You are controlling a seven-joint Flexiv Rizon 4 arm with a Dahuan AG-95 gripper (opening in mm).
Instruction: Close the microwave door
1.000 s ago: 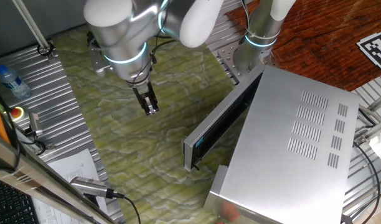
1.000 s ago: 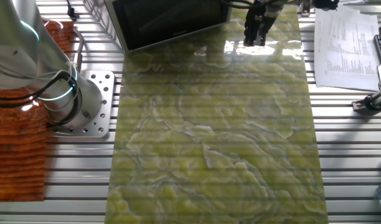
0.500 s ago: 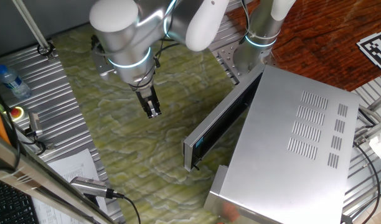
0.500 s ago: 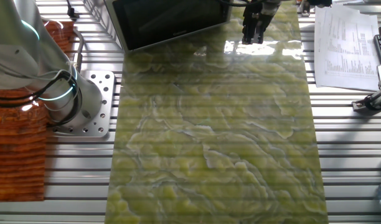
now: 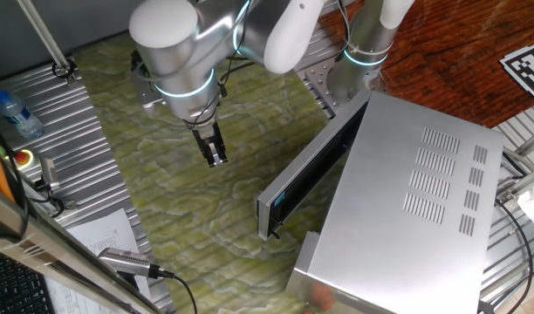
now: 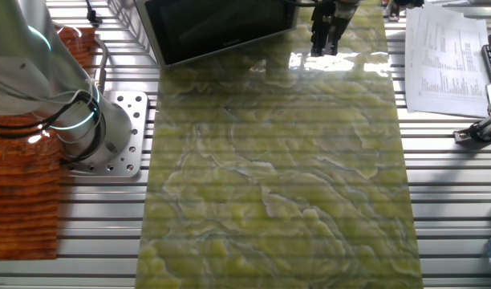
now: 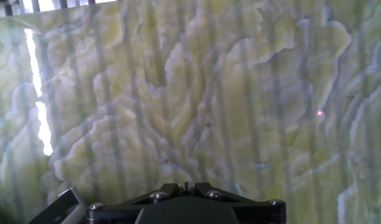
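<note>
Green marbled matting (image 7: 197, 93) fills the hand view, with only the black base of the hand and a corner of the microwave door at the bottom edge and nothing between the fingers; near the bench's front edge in one fixed view lie papers (image 5: 97, 240) and a red button (image 5: 23, 158), with a water bottle (image 5: 12, 113) on the ribbed plates at the left edge. Farther in, over the middle of the mat, the gripper (image 5: 216, 159) hangs fingers-down with its jaws drawn narrow, almost together, holding nothing. Compared with a second ago it has hardly moved, and the other fixed view shows the same. That reads as no contact yet: the gripper is near but clearly apart from the microwave door (image 5: 312, 170), which stands ajar at the same angle as before, its free end with the handle pointing toward the front edge. Beyond it, at the right edge, sits the microwave (image 5: 415, 209), unmoved, so the closing push has likely not begun
</note>
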